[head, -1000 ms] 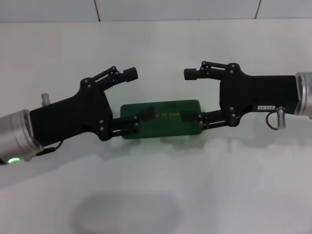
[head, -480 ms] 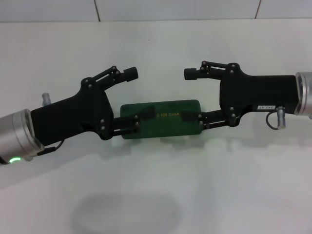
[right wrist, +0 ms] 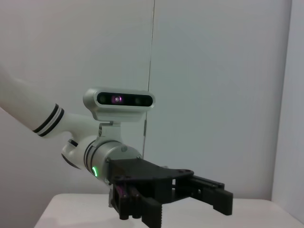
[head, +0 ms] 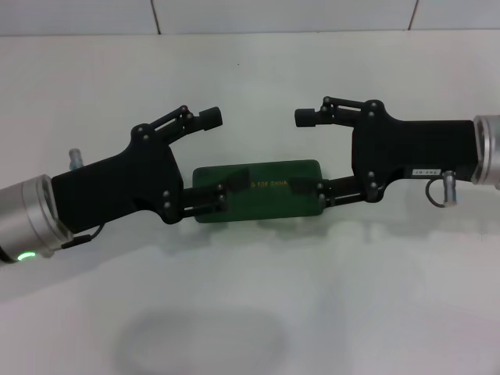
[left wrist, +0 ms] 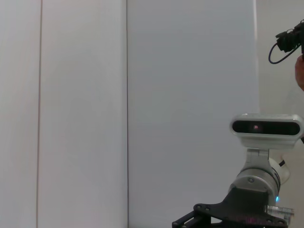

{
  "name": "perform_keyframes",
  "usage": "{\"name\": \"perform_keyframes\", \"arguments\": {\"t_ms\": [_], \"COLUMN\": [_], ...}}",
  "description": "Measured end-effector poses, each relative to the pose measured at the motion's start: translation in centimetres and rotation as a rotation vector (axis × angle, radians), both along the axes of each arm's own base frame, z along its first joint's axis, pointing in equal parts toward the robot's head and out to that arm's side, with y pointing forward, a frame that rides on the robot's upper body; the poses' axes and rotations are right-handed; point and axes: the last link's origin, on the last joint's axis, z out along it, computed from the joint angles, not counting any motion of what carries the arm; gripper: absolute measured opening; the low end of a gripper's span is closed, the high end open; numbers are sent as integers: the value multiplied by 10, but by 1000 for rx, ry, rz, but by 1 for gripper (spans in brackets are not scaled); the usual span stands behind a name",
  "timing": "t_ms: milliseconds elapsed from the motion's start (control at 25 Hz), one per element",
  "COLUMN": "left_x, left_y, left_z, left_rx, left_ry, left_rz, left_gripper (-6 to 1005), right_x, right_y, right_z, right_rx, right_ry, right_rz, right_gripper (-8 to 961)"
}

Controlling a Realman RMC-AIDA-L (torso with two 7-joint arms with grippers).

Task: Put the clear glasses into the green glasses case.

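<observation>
The green glasses case (head: 256,190) lies shut and flat on the matte white table (head: 258,297), a dark green rounded rectangle with small gold lettering on its lid. The left gripper (head: 223,157) and right gripper (head: 306,153) reach in from opposite ends, their black fingers spread wide apart. Each lower finger (head: 209,201) appears over an end of the case but is well above it, not touching. The upper fingers only appear to be beyond the case's far edge. The clear glasses do not show.
</observation>
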Motion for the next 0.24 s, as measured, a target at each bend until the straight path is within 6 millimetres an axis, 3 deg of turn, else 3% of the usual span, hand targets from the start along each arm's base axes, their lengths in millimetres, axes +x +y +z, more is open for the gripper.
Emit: {"name": "perform_keyframes", "arguments": {"t_ms": [240], "left_x": [-1], "left_y": [3], "left_z": [-1], "left_rx": [8], "left_ry": [10], "left_rz": [9], "left_gripper": [894], "right_x": [0], "right_y": [2], "right_z": [-3], "right_rx": [12], "right_ry": [-5], "right_rz": [-12], "right_gripper": [884]}}
